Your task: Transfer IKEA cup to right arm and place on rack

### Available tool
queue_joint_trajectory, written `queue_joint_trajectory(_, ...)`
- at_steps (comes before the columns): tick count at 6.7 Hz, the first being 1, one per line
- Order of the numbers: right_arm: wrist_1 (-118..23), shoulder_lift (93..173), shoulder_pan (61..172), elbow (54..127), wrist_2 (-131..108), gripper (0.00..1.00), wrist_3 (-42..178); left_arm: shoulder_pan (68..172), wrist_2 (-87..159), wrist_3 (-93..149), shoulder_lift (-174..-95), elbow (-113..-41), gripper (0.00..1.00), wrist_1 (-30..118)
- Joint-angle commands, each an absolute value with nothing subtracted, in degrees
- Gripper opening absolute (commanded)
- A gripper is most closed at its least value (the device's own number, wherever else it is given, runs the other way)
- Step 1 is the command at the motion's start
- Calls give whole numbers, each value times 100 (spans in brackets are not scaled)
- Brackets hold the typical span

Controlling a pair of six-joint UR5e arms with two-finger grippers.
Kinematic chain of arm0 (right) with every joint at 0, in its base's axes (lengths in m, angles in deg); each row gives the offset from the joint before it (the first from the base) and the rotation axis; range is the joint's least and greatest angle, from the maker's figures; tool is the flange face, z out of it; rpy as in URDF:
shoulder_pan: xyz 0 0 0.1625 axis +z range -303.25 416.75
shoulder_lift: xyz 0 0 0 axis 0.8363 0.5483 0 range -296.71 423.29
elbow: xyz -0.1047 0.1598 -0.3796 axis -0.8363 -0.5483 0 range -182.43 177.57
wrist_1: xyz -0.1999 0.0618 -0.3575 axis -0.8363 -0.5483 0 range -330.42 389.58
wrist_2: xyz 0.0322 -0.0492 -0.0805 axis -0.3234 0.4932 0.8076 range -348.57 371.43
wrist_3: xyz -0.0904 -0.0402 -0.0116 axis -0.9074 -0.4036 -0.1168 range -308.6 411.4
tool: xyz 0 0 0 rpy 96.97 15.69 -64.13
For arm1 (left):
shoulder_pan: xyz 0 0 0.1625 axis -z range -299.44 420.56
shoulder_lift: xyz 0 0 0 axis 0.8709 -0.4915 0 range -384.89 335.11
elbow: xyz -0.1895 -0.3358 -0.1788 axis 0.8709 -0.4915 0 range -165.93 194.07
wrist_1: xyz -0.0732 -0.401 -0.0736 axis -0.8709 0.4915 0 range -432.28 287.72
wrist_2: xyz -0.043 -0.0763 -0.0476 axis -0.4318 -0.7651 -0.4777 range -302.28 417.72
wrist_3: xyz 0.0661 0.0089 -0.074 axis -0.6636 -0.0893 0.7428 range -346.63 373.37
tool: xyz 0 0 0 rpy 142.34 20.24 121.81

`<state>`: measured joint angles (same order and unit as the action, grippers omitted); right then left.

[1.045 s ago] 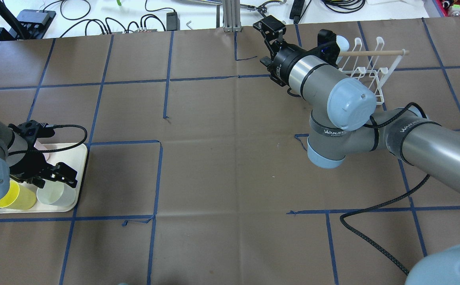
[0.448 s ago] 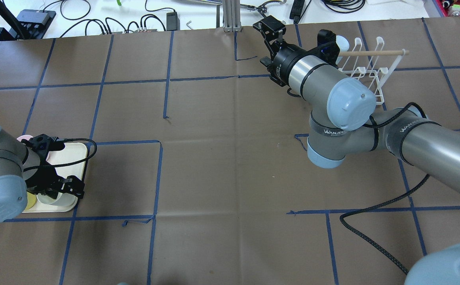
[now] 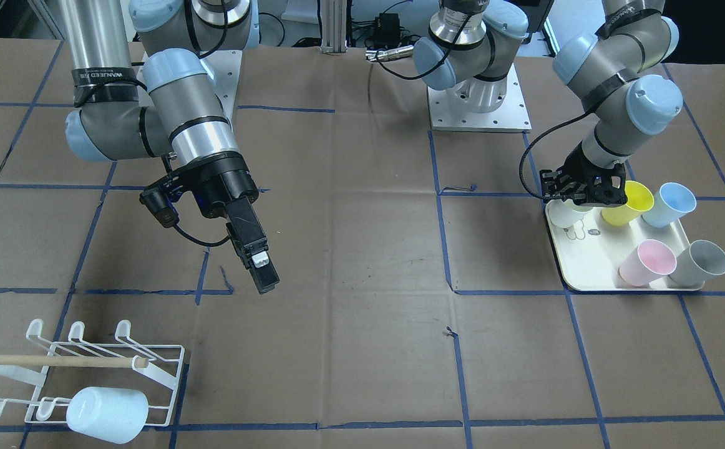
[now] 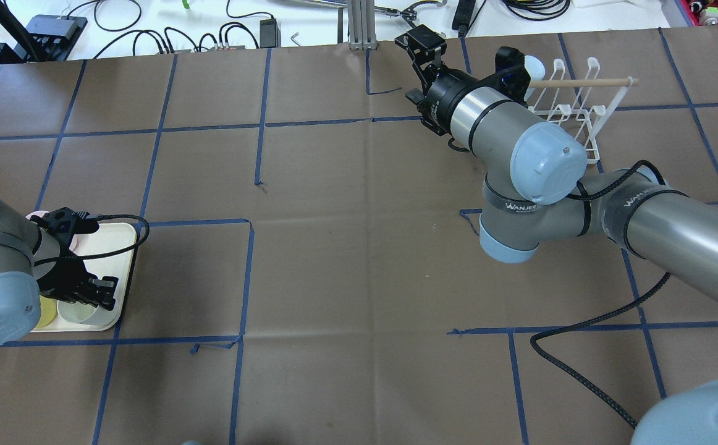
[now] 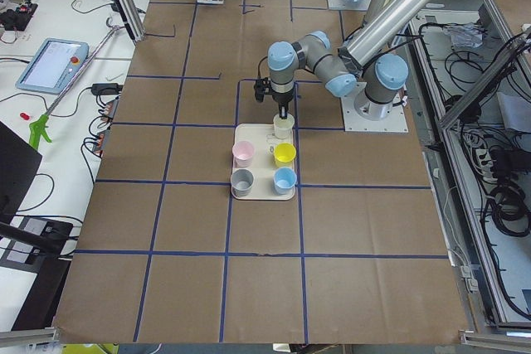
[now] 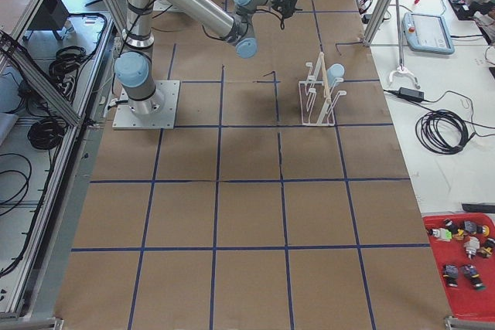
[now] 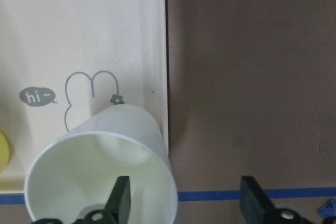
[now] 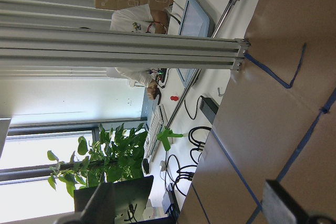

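Cup: pale cream plastic tumbler (image 7: 100,177), upright, mouth up, in a corner of the cream tray (image 7: 79,24).
Right arm: silver tube, pale blue joint caps (image 3: 200,134), held above the table, well apart from the cup.
Rack: low white wire frame with a wooden dowel (image 3: 57,360), standing near the table's edge.

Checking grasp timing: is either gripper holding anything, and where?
Nothing yet. The left gripper straddles the rim of the white cup, jaws closing, one finger inside; the right gripper hangs open and empty.

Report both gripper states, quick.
Left gripper: closing, astride the rim of the white cup, not clamped.
Right gripper: open, holding nothing.
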<state>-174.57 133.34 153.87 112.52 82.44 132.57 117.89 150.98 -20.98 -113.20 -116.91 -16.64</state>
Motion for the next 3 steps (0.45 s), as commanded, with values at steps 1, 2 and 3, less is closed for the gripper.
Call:
queue_joint_trajectory(1,-17459,13334,15387,11253,8244,100,13252,11778,15446,-2196,-11287,-11548,0,-1630)
queue_joint_trajectory(2,-17459,13334,15387,11253,8244,100,13261,11778,15492,-2187,-11260,-11461,0,-1595)
queue_joint_trajectory(3,-17450,13334,15387,11253,8244,100,13253,11795,15597,-2187,-11225,-11182,0,-1411)
